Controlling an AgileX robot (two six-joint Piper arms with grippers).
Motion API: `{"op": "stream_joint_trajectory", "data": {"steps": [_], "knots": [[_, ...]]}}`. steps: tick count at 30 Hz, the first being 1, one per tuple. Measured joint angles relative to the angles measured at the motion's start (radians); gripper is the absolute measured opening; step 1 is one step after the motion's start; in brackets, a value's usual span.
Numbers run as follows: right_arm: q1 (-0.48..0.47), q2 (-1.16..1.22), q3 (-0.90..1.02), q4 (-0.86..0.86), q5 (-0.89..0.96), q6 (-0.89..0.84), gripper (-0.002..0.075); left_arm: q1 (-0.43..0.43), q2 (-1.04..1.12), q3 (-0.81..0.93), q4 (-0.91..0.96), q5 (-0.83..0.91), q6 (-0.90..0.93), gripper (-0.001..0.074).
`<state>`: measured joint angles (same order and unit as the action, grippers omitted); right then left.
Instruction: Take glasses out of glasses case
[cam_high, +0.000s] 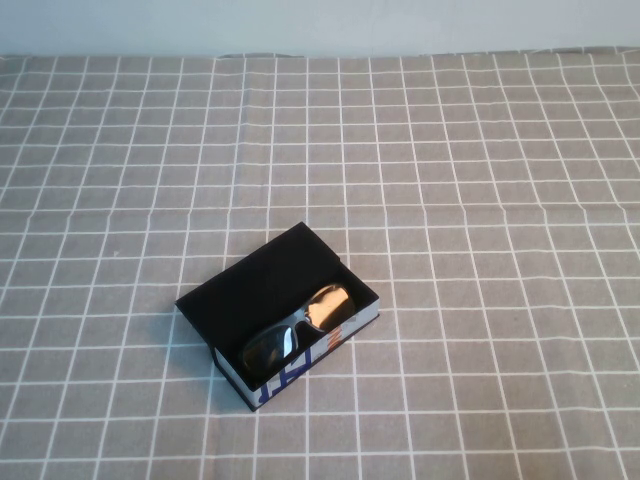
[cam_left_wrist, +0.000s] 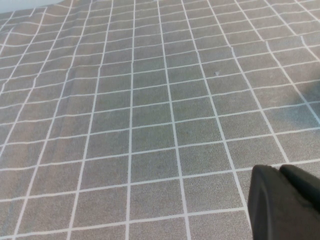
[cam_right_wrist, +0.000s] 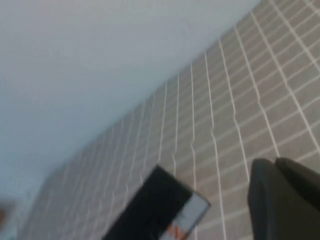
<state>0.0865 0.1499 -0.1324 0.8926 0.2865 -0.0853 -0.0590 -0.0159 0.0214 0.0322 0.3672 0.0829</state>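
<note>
The left gripper (cam_left_wrist: 286, 202) is hovering over bare checked tablecloth (cam_high: 480, 150); its jaw state cannot be told. The glasses (cam_high: 300, 335) are lying inside the open glasses case (cam_high: 262, 282), near centre-left. The right gripper (cam_right_wrist: 285, 200) is hanging beyond it, jaws unclear.

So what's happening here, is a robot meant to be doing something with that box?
Nothing is being handled yet. A black rectangular glasses case with a white printed side lies open on the grey checked tablecloth, with black dark-lensed sunglasses still inside. The left hand hangs over bare cloth; the right hand is off the case, touching nothing.
</note>
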Motion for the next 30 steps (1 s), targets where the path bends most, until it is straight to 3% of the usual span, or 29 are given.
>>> {"op": "stream_joint_trajectory", "data": {"steps": [7, 18, 23, 27, 30], "knots": [[0.0, 0.433, -0.364, -0.276, 0.405, -0.064, -0.0018, 0.0, 0.0, 0.0, 0.0, 0.0, 0.0, -0.0004], [0.014, 0.941, -0.755, -0.289, 0.54, -0.372, -0.0018, 0.0, 0.0, 0.0, 0.0, 0.0, 0.0, -0.0004], [0.143, 1.148, -0.905, -0.309, 0.542, -0.43, -0.0018, 0.0, 0.0, 0.0, 0.0, 0.0, 0.0, -0.0004], [0.297, 1.292, -1.035, -0.451, 0.547, -0.471, -0.0018, 0.0, 0.0, 0.0, 0.0, 0.0, 0.0, -0.0004], [0.398, 1.383, -1.119, -0.544, 0.572, -0.602, -0.0018, 0.0, 0.0, 0.0, 0.0, 0.0, 0.0, -0.0004]]}}
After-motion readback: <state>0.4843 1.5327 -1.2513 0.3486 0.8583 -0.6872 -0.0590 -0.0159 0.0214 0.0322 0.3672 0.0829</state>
